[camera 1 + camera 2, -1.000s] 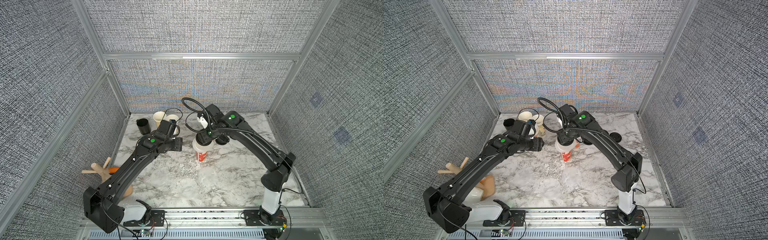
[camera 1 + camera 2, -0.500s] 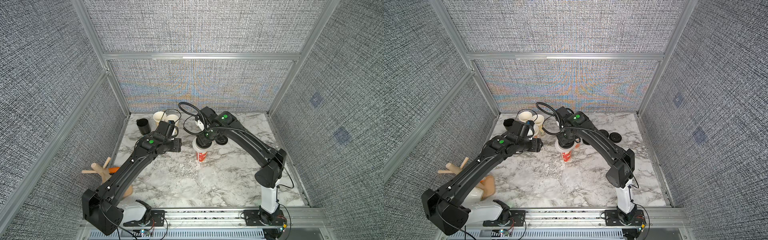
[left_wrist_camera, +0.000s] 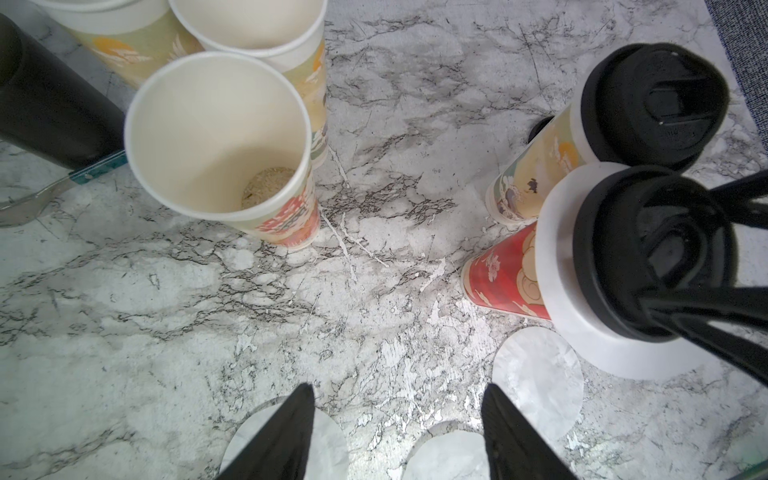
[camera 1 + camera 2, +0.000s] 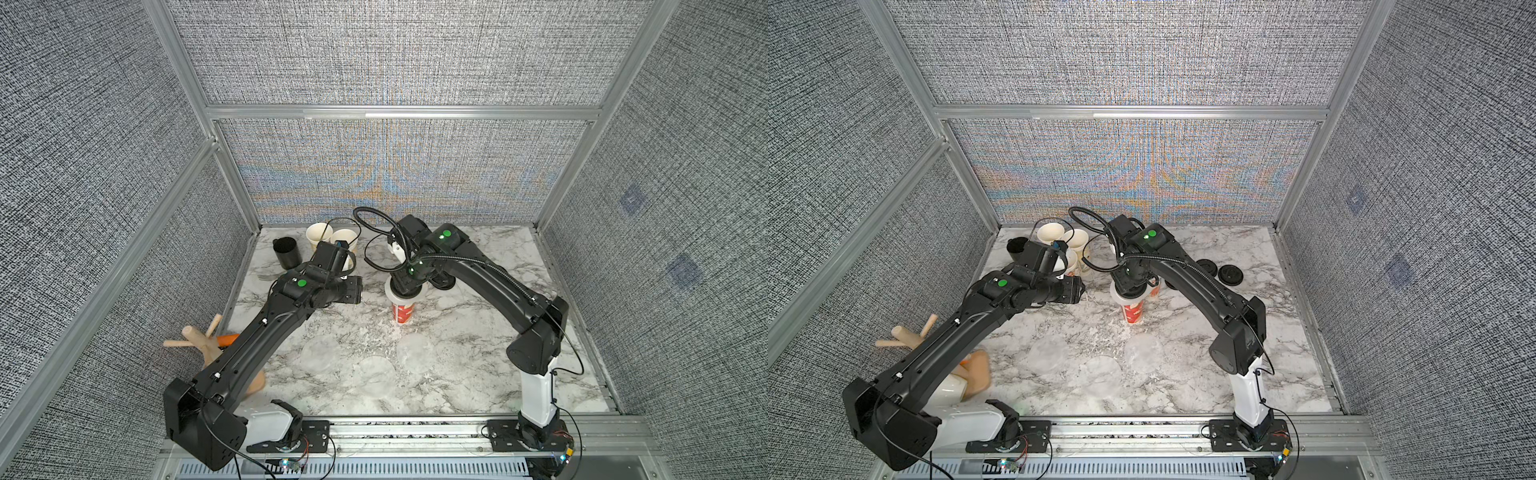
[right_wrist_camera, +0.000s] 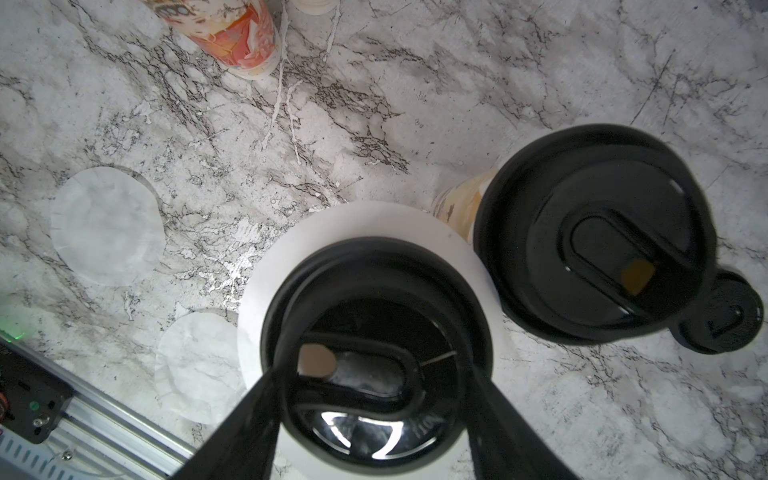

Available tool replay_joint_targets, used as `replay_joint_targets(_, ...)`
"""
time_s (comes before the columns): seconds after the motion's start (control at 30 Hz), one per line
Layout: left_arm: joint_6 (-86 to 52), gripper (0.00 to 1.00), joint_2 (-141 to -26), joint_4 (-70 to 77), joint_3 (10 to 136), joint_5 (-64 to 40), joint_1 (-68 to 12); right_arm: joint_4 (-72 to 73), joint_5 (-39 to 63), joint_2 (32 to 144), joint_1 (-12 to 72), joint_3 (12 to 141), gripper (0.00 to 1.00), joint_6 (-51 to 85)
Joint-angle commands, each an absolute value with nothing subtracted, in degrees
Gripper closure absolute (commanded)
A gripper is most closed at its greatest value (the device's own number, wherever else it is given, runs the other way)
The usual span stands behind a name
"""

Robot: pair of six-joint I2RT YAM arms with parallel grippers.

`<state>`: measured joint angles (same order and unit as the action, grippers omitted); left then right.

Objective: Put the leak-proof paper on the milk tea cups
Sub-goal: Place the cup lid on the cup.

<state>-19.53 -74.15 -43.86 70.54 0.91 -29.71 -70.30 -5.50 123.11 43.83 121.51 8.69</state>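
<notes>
The red milk tea cup (image 4: 403, 312) stands mid-table with a round sheet of leak-proof paper (image 5: 374, 220) over its mouth and a black lid (image 5: 374, 332) on top. My right gripper (image 5: 376, 361) is shut on that lid from above, one finger on each side. Just behind it stands a second lidded cup (image 3: 536, 174). Open cups (image 3: 216, 137) (image 4: 320, 235) cluster at the back left. My left gripper (image 3: 397, 388) hangs open and empty above the marble, between the open cups and the red cup. Loose paper discs (image 3: 540, 374) (image 5: 106, 224) (image 4: 376, 372) lie flat on the marble.
A black mug (image 4: 286, 251) stands at the back left, with a utensil (image 3: 41, 195) lying beside it. Spare black lids (image 4: 1231, 275) lie on the marble to the right of the cups. A wooden stand (image 4: 199, 338) and an orange object (image 4: 227, 340) sit by the left wall.
The right arm's elbow has swung inward to the left while its gripper stayed over the red cup's lid. The left arm has hardly moved.
</notes>
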Motion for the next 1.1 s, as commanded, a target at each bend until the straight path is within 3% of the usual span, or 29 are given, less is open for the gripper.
replay_joint_targets(0.0, -19.1, 0.34, -74.3, -43.9, 70.7, 0.5, -29.7, -70.3, -5.3, 123.5, 43.9, 121.6, 0.38, 8.1)
replay_joint_targets(1.07, -18.8, 0.34, -74.7, -43.8, 70.7, 0.4, -29.3, -70.2, -5.5, 123.3, 44.2, 121.2, 0.37, 8.2)
